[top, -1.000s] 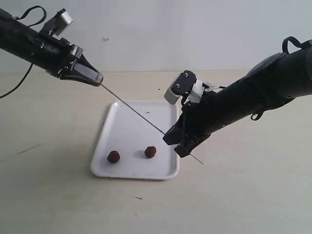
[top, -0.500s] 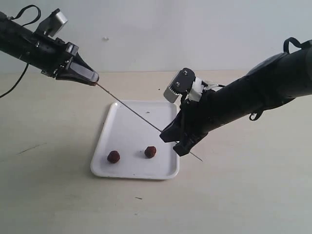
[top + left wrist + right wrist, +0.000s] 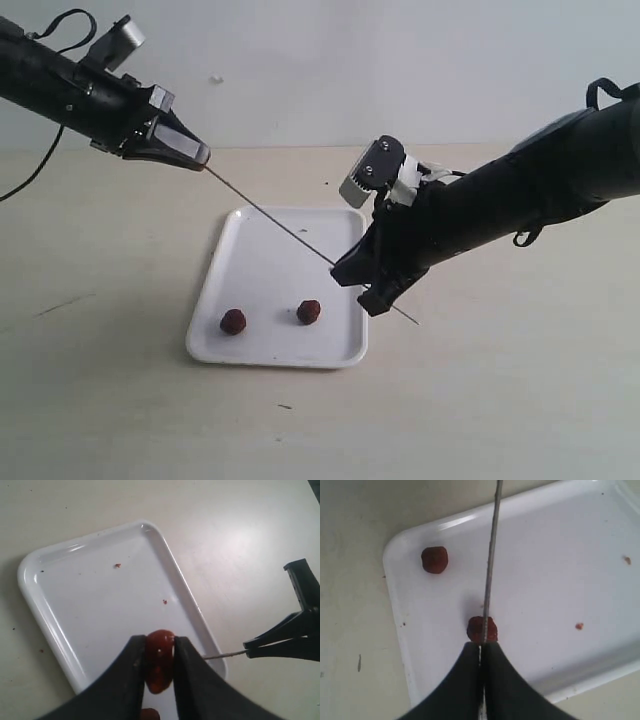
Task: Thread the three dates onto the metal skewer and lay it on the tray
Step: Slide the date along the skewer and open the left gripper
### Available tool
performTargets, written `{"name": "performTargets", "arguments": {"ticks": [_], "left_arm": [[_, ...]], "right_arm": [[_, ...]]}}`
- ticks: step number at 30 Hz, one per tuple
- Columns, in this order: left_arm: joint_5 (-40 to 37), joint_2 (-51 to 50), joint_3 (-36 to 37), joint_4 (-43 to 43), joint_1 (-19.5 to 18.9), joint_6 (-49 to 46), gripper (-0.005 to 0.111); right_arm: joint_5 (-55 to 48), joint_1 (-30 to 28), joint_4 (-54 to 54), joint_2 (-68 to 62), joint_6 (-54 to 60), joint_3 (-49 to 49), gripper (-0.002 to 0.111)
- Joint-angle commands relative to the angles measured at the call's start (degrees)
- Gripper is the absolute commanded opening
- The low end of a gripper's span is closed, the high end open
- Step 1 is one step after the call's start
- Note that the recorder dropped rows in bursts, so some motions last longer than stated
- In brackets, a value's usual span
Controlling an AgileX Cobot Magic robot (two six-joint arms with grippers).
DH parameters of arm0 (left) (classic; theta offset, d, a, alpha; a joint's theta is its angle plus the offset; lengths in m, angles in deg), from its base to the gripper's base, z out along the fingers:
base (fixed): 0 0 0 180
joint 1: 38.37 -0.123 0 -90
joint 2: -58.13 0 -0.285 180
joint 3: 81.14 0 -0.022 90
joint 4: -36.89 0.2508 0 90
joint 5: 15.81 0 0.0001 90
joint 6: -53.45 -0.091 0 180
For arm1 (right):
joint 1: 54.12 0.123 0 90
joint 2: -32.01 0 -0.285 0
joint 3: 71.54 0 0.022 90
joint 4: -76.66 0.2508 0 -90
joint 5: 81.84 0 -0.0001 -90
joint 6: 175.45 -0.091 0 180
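L claw (image 3: 192,155) pinching date (image 3: 160,665) at skewer (image 3: 491,555) tip | R claw (image 3: 481,648) clamped on skewer | 2 dates (image 3: 233,321) (image 3: 309,312) to go, loose on tray (image 3: 260,260)

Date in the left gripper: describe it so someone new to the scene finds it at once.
From the flat white rectangular tray, follow the thin grey metal skewer slanting up to the black left gripper. The small glossy red-brown date sits pinched between its fingers. Unlike the two dates lying on the tray, it hangs in the air.

Bright, even (soft shadows), sl. blurry.
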Motion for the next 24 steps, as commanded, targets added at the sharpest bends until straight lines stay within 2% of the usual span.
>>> {"name": "performTargets", "arguments": {"ticks": [1,13,24], "left_arm": [[-5.6,-0.14,0.43,-3.08,2.19,0.43,0.02],[-5.6,-0.14,0.43,-3.53,2.19,2.79,0.02],[-5.6,-0.14,0.43,-3.53,2.66,6.17,0.02]], "right_arm": [[-2.29,0.66,5.14,0.92,2.12,0.99,0.0],[6.46,0.66,5.31,-1.26,1.42,0.99,0.0],[9.64,0.66,10.85,-1.26,5.25,0.99,0.0]]}}
